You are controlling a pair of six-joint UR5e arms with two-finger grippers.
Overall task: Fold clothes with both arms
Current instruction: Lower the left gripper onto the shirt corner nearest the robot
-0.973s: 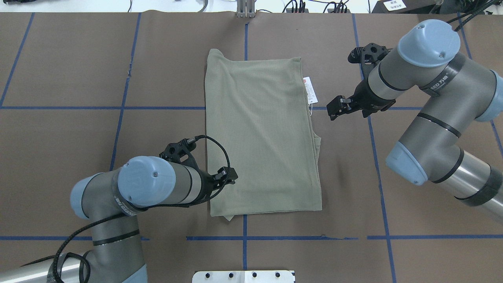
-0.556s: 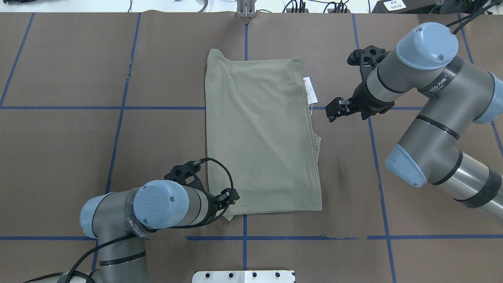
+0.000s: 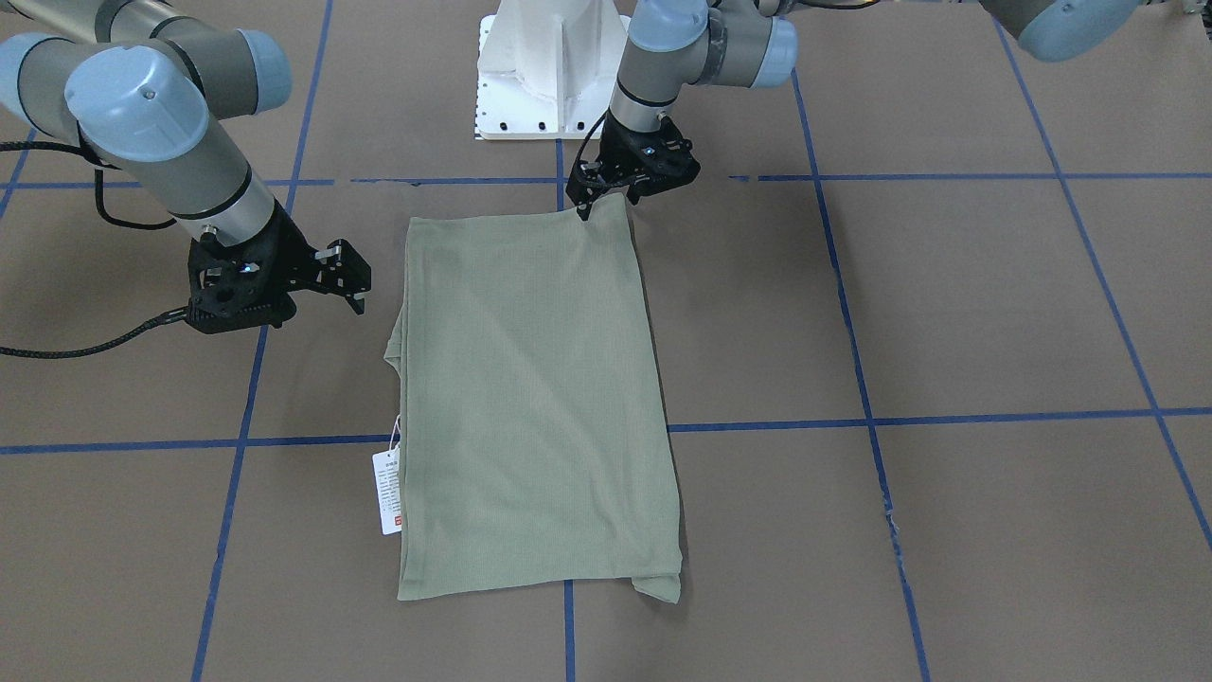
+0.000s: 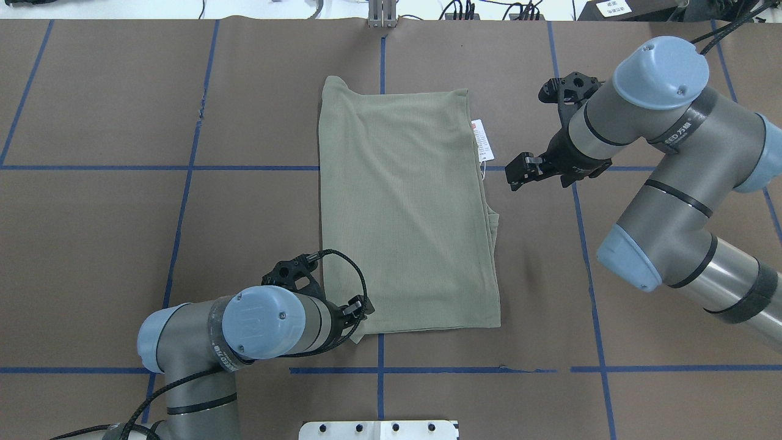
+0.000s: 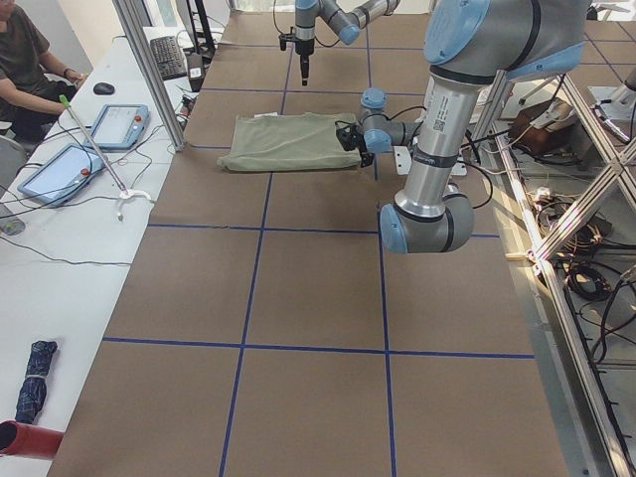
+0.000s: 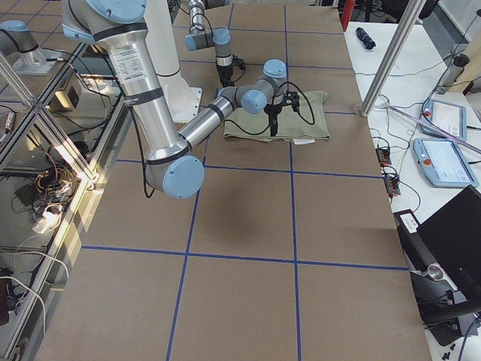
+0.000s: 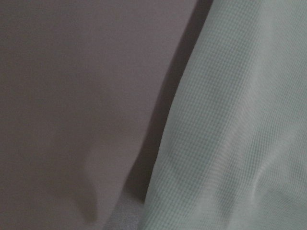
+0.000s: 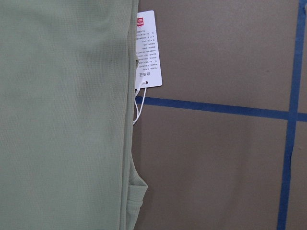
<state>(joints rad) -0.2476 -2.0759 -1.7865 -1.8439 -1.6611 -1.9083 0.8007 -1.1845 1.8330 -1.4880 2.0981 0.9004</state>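
While the brown blue-taped table (image 4: pixel 91 244) carries the sage-green knit shirt (image 4: pixel 403 214) at its middle as a long folded rectangle, the crosswise fold looks next. The black left gripper (image 4: pixel 360 313) sits at the shirt's near corner — grip impossible to tell — and the black right gripper (image 4: pixel 515 175) hovers spread beside the white hang tag (image 4: pixel 482 139), needing a corner.

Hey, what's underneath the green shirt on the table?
The brown table cover, whose blue tape lines disappear beneath the shirt. A lower fabric layer and white hang tag peek out; anything else is covered.
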